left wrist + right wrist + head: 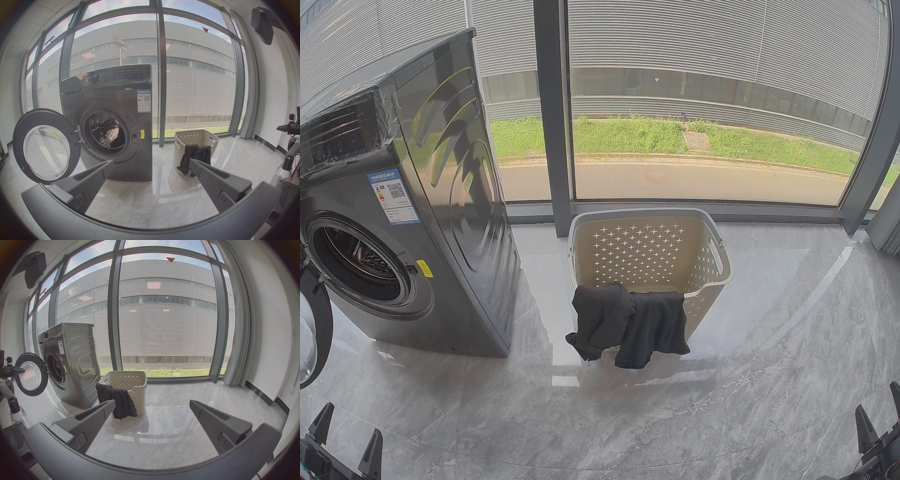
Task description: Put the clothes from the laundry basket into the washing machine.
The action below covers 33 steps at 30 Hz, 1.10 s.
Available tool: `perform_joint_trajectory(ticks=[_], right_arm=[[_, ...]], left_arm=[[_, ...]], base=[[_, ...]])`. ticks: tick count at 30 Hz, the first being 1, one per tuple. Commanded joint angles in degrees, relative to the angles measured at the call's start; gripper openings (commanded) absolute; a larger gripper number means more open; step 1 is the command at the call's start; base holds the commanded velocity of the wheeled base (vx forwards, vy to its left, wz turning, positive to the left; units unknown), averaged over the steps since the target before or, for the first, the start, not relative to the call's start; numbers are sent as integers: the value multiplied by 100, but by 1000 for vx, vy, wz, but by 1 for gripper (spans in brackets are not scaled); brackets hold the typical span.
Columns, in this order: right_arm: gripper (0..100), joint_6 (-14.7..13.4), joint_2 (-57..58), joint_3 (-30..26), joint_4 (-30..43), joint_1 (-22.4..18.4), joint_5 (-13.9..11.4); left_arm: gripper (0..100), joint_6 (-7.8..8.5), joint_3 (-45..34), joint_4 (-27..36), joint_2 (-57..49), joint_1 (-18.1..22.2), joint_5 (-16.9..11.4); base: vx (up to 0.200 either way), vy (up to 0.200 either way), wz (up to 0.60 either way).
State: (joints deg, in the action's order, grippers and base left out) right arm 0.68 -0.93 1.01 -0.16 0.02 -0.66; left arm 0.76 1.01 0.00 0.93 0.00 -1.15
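Washing machine [425, 206] at 10 o'clock, door [47, 150] swung wide, presumably for loading. Laundry basket [640, 212] at 12; black garment [631, 322] draped over its near rim, likely easy to pinch. Left gripper [350, 431] at 7, right gripper [878, 406] at 5: both spread apart, empty, well short.

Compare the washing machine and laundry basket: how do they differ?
The washing machine is dark grey and taller; the laundry basket is cream, perforated and lower. The machine opens at the front, its door swung wide; the basket opens on top, a dark garment draped over its rim. Both stand on the floor.
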Motion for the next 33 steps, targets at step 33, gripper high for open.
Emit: perform_joint_trajectory(ticks=[33], right_arm=[[100, -147, -1006, 2210, 323, 411, -426]], left_arm=[[100, 12, -84, -9, -93, 9, 0]], base=[[91, 0, 0]])
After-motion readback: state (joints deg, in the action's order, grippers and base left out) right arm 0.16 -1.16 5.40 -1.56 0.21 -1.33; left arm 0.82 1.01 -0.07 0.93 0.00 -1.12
